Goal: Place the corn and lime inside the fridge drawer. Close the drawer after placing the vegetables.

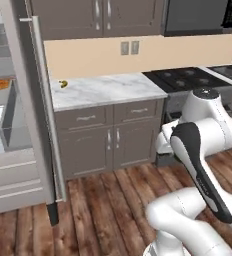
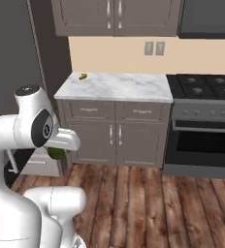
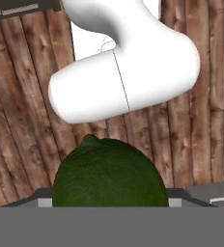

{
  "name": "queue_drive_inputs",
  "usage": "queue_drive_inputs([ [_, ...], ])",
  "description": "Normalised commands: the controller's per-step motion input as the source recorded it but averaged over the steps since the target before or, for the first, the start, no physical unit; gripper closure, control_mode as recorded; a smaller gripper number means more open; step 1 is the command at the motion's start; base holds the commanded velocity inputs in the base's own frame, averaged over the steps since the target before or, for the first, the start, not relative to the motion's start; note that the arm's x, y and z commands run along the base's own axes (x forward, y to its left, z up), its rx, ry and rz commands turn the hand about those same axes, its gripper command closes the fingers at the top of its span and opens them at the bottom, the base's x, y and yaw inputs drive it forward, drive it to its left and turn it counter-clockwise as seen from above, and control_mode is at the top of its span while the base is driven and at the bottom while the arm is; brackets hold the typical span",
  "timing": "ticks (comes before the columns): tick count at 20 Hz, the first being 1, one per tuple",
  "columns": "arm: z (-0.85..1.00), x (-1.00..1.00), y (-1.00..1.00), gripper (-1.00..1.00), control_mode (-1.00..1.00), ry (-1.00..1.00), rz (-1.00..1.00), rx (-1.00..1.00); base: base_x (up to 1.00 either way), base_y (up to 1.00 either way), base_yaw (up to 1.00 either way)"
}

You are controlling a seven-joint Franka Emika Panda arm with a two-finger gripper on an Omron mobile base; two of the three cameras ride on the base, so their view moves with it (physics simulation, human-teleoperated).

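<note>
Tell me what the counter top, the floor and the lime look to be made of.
Counter top: looks like polished marble, white with grey veining.
Floor: seemingly wood planks, brown with dark grain and seams.
Lime: dark green fruit rind, finely pebbled and matte, with a small nub at one end.

Both base views look forward and down from behind the arm, left and right, sharing the marble surface point(image 1: 103, 90) point(image 2: 117, 86) at middle distance. The hand view faces the wooden floor point(image 3: 17, 120), very close behind the lime point(image 3: 109, 173).

Open wood floor point(image 1: 103, 200) before cabinets point(image 1: 110, 142), fridge door point(image 1: 40, 110) edge jutting at left
</note>
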Motion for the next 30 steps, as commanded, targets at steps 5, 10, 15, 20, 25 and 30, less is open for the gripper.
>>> queue_drive_inputs([
  [5,0.0,0.0,0.0,1.0,1.0,0.0,0.0,0.0,-0.68,1.0,-0.08],
  [10,0.0,0.0,0.0,1.0,1.0,0.0,0.0,0.0,-0.92,0.98,-0.07],
  [15,0.0,0.0,0.0,1.0,1.0,0.0,0.0,0.0,-0.54,1.0,-0.05],
  [20,0.0,0.0,0.0,1.0,1.0,0.0,0.0,0.0,0.09,1.0,-0.01],
  [25,0.0,0.0,0.0,1.0,1.0,0.0,0.0,0.0,0.78,0.96,0.01],
  [30,0.0,0.0,0.0,1.0,1.0,0.0,0.0,0.0,1.0,0.48,0.05],
])
